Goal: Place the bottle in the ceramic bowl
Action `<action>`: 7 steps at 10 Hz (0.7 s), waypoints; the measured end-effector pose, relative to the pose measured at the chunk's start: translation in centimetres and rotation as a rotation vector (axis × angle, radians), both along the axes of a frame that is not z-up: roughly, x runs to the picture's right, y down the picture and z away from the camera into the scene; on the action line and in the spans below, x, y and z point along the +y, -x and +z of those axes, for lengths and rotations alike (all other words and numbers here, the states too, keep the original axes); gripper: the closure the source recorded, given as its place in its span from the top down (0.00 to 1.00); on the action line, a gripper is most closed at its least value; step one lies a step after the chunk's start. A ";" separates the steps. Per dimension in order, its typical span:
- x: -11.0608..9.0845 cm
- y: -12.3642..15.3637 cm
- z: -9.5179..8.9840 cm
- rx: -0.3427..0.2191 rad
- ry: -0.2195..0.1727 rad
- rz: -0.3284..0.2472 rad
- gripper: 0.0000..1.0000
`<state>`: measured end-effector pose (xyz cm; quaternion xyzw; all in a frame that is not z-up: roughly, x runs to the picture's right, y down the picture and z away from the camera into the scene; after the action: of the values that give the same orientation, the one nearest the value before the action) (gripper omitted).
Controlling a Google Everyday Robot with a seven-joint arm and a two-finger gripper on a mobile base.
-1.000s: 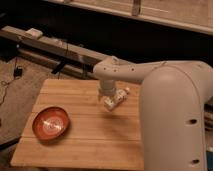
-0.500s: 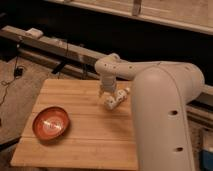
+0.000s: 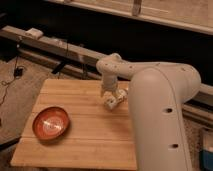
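In the camera view, the white robot arm (image 3: pixel 160 100) reaches down over the far right part of the light wooden slatted table (image 3: pixel 85 147). Its end effector (image 3: pixel 109 96) is at the small white oblong plastic bottle (image 3: pixel 115 100), which sits tilted there. I cannot tell whether it is clenched on it. Print on the bottle is too blurred to read. The round glossy orange-red ceramic bowl (image 3: pixel 51 123) rests on the table's near left part, well apart.
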<state>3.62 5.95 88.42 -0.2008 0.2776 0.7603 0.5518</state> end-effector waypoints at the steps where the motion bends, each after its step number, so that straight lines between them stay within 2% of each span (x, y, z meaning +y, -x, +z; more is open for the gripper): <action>1: 0.2 -0.5 0.0 0.009 0.002 0.010 0.65; 4: 1.2 -2.6 0.9 0.037 0.011 0.054 0.65; 7: 1.6 -2.7 2.5 0.035 0.015 0.083 0.65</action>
<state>6.30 7.54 90.90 -0.2029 0.2844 0.7838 0.5135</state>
